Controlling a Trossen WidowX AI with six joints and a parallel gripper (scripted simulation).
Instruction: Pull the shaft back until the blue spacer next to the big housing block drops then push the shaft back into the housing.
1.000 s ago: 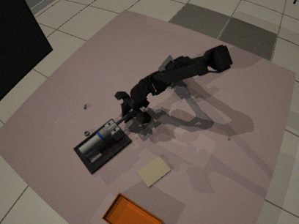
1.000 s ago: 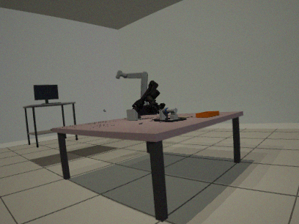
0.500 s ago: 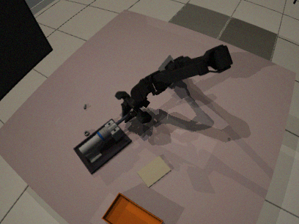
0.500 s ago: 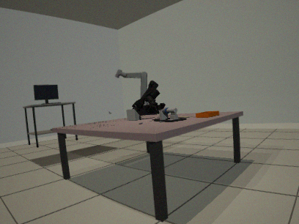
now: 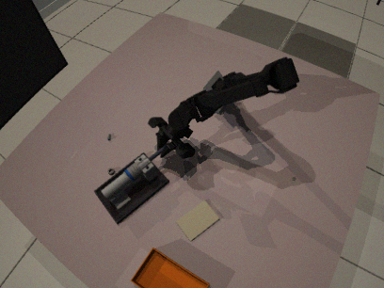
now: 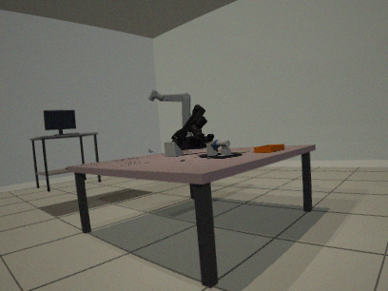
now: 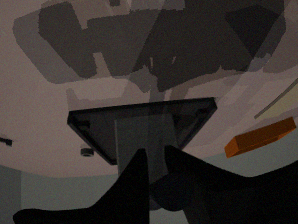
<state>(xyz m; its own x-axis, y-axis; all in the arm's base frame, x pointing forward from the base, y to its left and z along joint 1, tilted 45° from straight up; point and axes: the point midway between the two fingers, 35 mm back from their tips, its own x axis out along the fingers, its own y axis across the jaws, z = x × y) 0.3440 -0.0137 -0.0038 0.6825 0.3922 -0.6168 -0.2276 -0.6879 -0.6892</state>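
Note:
My gripper (image 5: 167, 149) (image 7: 154, 153) is shut on the shaft (image 5: 155, 153), which sticks out of the upper right end of the assembly in the top view. The housing's pale cylinder (image 5: 114, 187) and grey blocks (image 5: 148, 171) stand on a dark base (image 5: 141, 200) (image 6: 234, 155) (image 7: 142, 105). A blue spacer (image 5: 130, 174) (image 6: 215, 143) sits in line between the long cylinder and the pale part nearer my gripper. Other spacers cannot be made out on the shaft. In the wrist view the fingers hide only part of the shaft.
A small dark ring (image 5: 111, 171) (image 7: 87, 151) lies beside the base. A small dark piece (image 5: 109, 136) (image 7: 6, 142) lies farther off. A pale yellow pad (image 5: 198, 220) and an orange tray (image 5: 181, 266) (image 6: 269, 148) (image 7: 260, 138) are on the other side.

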